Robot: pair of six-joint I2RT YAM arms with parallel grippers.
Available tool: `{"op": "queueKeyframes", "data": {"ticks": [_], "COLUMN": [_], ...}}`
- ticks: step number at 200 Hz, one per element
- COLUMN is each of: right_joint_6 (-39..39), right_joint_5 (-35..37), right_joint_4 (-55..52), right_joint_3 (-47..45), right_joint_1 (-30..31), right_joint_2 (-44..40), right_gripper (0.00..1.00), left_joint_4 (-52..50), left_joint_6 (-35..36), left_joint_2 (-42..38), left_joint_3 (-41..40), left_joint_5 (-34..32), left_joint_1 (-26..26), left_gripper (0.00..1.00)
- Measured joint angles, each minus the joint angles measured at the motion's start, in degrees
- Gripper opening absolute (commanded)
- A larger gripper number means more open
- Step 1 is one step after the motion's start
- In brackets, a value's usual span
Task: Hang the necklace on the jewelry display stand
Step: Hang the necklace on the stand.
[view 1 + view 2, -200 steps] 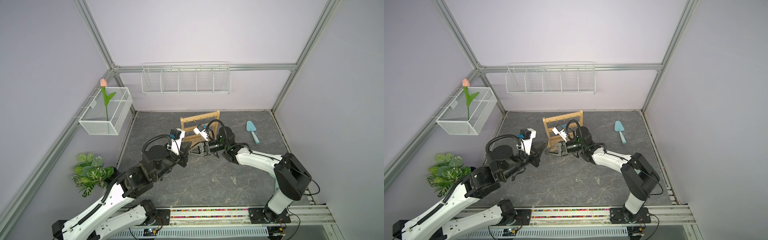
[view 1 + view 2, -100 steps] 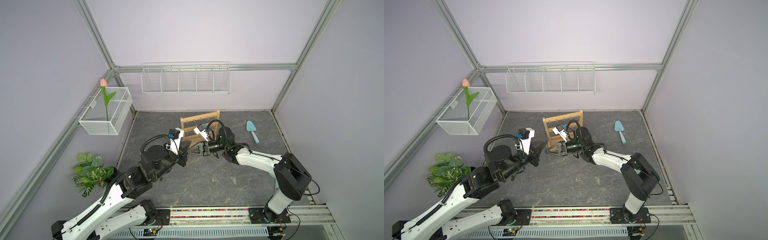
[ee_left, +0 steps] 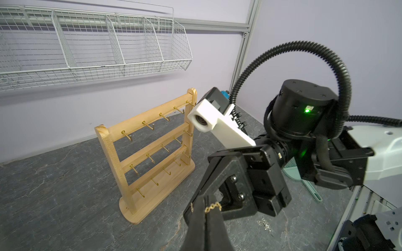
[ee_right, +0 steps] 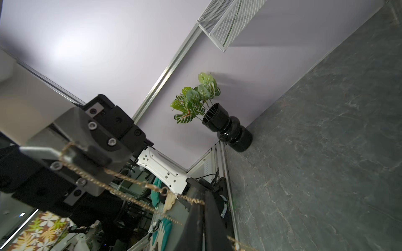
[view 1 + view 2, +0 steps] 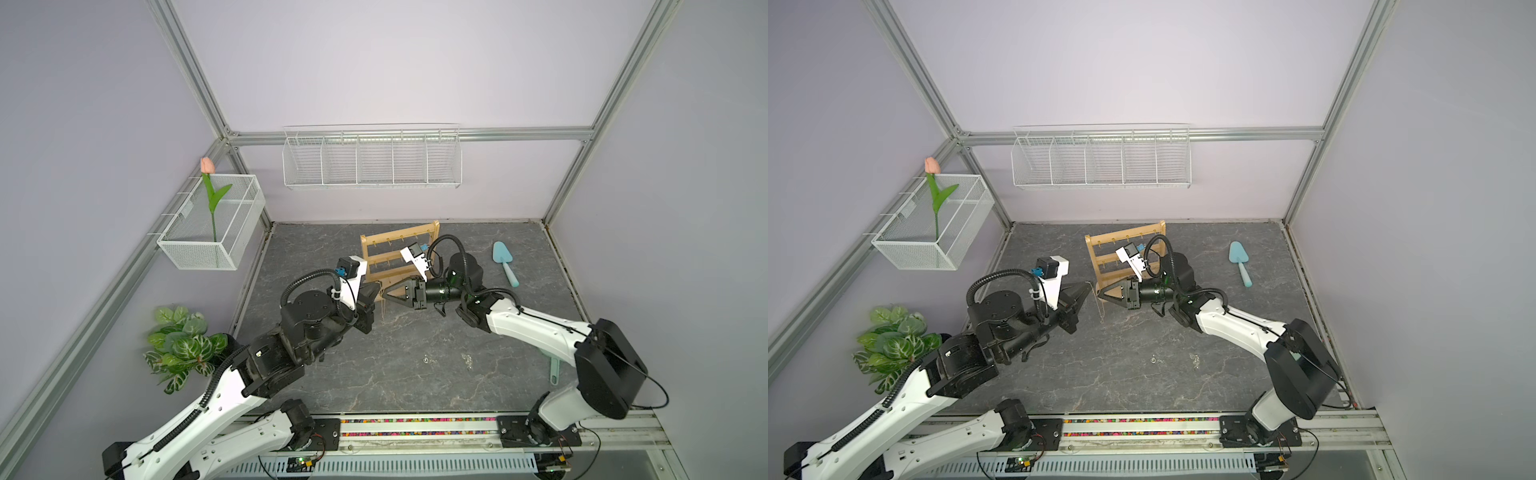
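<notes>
While my left claw [image 5: 1087, 286] and right claw [image 5: 1100, 296] each pinch the necklace [image 3: 214, 209] midair beside the jewelry display stand [image 3: 148, 156], I'm mid-carry; next, I reckon, drape a loop over a hook [image 3: 147, 124].

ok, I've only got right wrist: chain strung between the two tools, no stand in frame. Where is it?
Observer: The jewelry display stand stands upright toward the back of the table, beyond the spot where the left tool and right tool meet.
Operator: Anything on it?
Observer: No. In the left wrist view every hook is bare. The necklace is pinched at the tool tips, apart from the stand.
Operator: Obstacles near it?
Observer: Only a blue scoop, lying flat to the robot's right of the stand and clear of it.
</notes>
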Motion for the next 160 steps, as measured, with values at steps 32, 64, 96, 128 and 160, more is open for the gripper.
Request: {"op": "queueKeyframes", "data": {"ticks": [32,64,96,128,160], "right_joint_6": [-6.23,-11.93,-16.13,-18.78,-21.18], "right_joint_5": [7.26,16.11,22.53,25.73,27.78], "right_joint_4": [-7.02,-13.79,-19.23,-22.21,-24.26], "right_joint_3": [0.02,0.52,3.63,7.39,12.00], "right_joint_1": [0.04,0.35,0.55,0.52,0.55], "right_joint_2": [-5.66,-9.40,-9.75,-8.55,-5.07], "right_gripper": [0.07,0.07,0.07,0.07,0.06], "left_joint_4": [0.00,0.04,1.51,4.33,7.65], "left_joint_6": [0.85,3.15,5.38,7.06,7.45], "left_joint_2": [0.02,0.37,0.74,1.49,2.78], "left_joint_3": [0.00,0.00,-1.09,-2.69,-4.02], "left_joint_5": [-0.04,-0.07,-0.02,1.86,6.32], "left_joint_1": [0.17,1.42,3.48,6.69,13.38], "left_gripper": [0.00,0.00,0.00,0.00,0.00]}}
